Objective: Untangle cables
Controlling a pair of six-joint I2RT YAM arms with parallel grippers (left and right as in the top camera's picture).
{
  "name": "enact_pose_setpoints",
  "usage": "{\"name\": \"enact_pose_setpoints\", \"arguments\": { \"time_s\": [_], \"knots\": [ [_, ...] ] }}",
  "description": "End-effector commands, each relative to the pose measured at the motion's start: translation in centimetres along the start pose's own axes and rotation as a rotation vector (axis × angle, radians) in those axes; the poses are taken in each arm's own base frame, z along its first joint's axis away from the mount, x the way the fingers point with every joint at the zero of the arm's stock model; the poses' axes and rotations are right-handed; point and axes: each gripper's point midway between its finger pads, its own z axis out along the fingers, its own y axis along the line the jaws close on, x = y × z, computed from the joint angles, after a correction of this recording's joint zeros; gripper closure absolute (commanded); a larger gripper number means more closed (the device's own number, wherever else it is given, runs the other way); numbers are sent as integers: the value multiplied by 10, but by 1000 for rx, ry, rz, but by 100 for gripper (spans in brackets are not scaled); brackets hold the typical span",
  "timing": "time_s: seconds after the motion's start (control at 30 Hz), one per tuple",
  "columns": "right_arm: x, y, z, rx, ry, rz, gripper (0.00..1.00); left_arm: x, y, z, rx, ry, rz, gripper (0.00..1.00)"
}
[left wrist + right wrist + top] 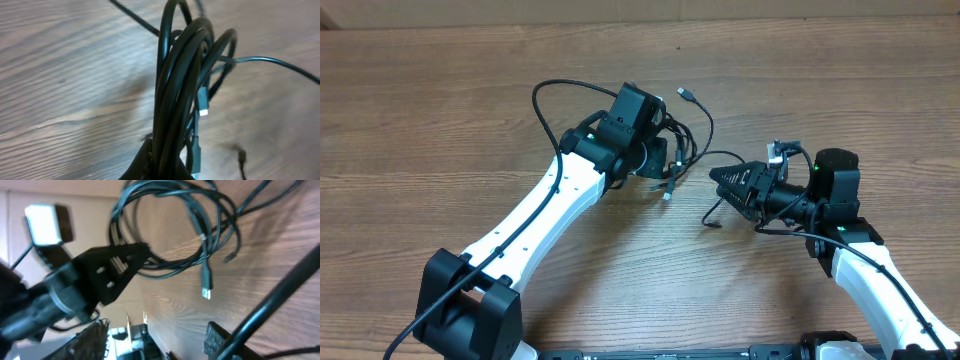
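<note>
A coiled bundle of black cables sits at the table's centre, and my left gripper is shut on it. Up close, the cables rise as tight loops out of the left gripper, with a silvery-tipped plug dangling beside them. My right gripper points left just right of the bundle, with its fingers spread. One thin strand trails below it to a small plug. In the right wrist view the right gripper is open. A black strand runs slantwise past its right finger pad, and the coil hangs beyond.
The wooden table spreads out on all sides. A thicker black lead arcs over the left arm. A loose plug end lies just behind the bundle. The table's far edge meets a pale wall along the top.
</note>
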Motion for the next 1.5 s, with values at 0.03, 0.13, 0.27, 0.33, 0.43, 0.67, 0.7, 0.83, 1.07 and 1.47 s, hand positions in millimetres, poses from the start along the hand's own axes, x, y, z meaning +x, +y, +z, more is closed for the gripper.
{"name": "enact_pose_setpoints", "arguments": {
  "time_s": [0.03,0.13,0.27,0.33,0.43,0.67,0.7,0.83,1.07,1.47],
  "knots": [
    [-9,-1,-3,20,-48,110,40,6,-29,0,160,40,74,96],
    [-7,-1,-1,17,-42,202,44,7,-29,0,158,45,19,96],
    [-2,-1,5,33,-38,238,44,6,-28,0,152,50,-61,96],
    [-4,-9,8,77,-76,249,34,5,-26,0,137,45,-71,96],
    [-4,-30,6,167,-119,301,28,2,-12,2,59,21,-72,96],
    [21,-111,-23,541,-211,511,25,-12,45,-2,-172,-57,-184,96],
    [22,-117,-27,576,-223,512,24,-14,50,-3,-180,-61,-196,96],
    [22,-135,-42,686,-268,484,20,-17,71,-6,-192,-68,-283,96],
    [-11,-115,-48,658,-335,383,19,-10,51,-5,-20,7,-315,96],
    [-44,-1,-10,182,-236,262,36,1,25,-2,22,47,-271,95]
  ]
}}
